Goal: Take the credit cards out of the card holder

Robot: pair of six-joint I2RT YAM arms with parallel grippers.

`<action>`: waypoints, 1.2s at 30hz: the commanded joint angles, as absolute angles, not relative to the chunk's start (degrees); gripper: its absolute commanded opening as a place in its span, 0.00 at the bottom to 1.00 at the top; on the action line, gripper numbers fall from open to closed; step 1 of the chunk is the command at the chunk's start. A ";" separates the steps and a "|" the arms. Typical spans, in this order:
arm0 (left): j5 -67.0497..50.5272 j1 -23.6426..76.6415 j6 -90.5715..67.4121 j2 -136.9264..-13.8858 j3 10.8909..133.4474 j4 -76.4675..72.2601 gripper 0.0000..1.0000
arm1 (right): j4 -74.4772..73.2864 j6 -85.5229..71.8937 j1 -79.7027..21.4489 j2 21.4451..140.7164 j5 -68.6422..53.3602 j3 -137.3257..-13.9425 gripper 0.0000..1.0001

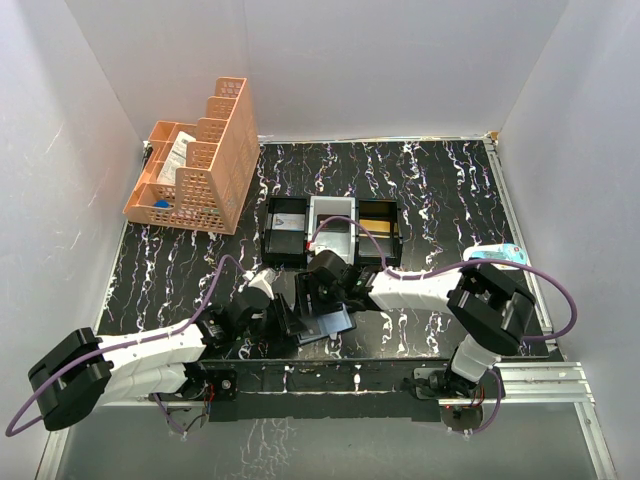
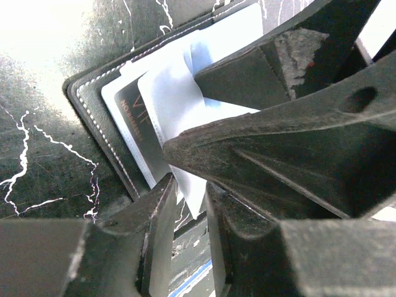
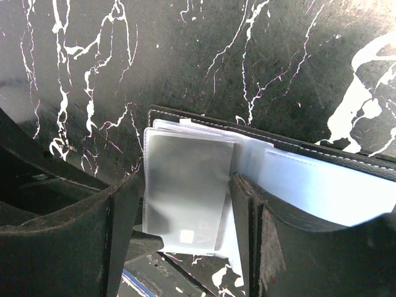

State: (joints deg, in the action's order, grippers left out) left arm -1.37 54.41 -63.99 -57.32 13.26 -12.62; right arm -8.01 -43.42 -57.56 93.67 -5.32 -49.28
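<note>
Left wrist: left gripper (image 2: pixel 190 185) pinches pale sleeve (image 2: pixel 173 99); right gripper (image 3: pixel 185 223) straddles it, grip unclear, partly hiding card holder (image 2: pixel 93 106).

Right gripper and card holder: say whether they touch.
Touching. Left wrist view: the right gripper presses its jaws onto the card holder, whose sleeves buckle around one tip.

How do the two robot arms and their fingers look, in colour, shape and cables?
Both the left arm and the right arm have white links between bulky black joint housings. A purple cable loops along each. The fingers are black, wedge-shaped and matt, with scuffed greyish edges; one bears a small red speck.
</note>
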 commanded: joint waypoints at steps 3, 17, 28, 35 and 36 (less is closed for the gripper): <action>-0.38 54.57 -63.31 -57.53 15.08 -14.86 0.34 | -6.89 -42.25 -58.23 89.87 -8.15 -51.63 0.64; -2.21 54.54 -63.20 -62.45 17.59 -18.61 0.36 | -11.15 -42.16 -57.70 79.74 -1.55 -47.52 0.73; -2.14 54.70 -63.08 -64.43 19.90 -21.04 0.35 | -14.00 -44.99 -56.51 72.38 6.48 -41.25 0.74; -2.68 55.42 -62.48 -68.07 23.79 -21.43 0.36 | -15.18 -47.60 -53.43 66.09 9.82 -37.56 0.77; -2.60 55.64 -62.16 -68.80 24.65 -21.21 0.36 | -15.06 -47.92 -52.84 64.94 9.80 -36.73 0.78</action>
